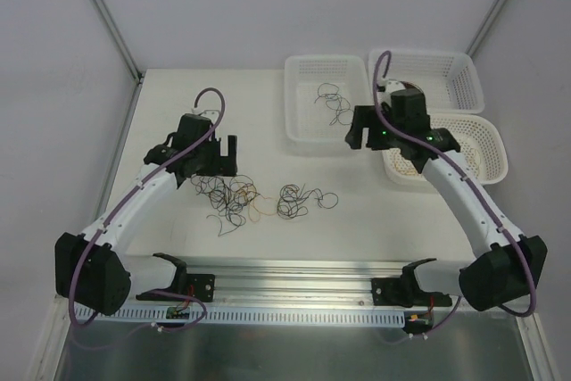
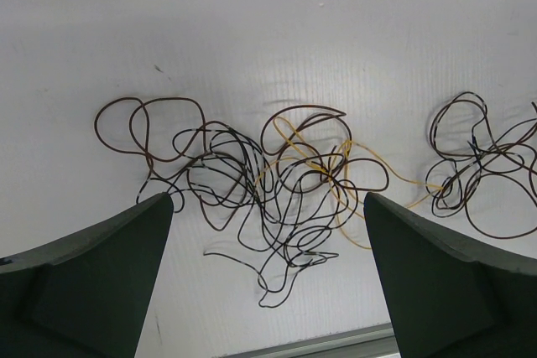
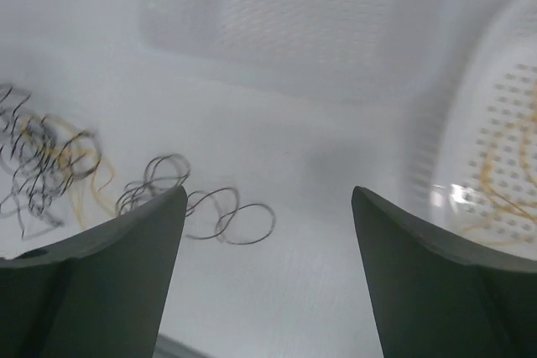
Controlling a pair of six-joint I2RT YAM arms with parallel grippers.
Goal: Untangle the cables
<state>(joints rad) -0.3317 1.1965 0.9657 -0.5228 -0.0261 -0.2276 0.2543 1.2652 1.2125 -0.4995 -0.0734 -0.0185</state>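
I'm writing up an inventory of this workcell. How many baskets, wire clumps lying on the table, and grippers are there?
Baskets: 3 (rectangular basket, back basket, round basket)
Wire clumps on the table: 2 (large tangle, small clump)
Grippers: 2 (left gripper, right gripper)
Total: 7

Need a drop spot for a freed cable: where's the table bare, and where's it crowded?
Bare: the far table between the left end effector and the rectangular basket holding black wires; also the patch between the small black wire cluster and the oval basket. Crowded: the main wire tangle by the left end effector.
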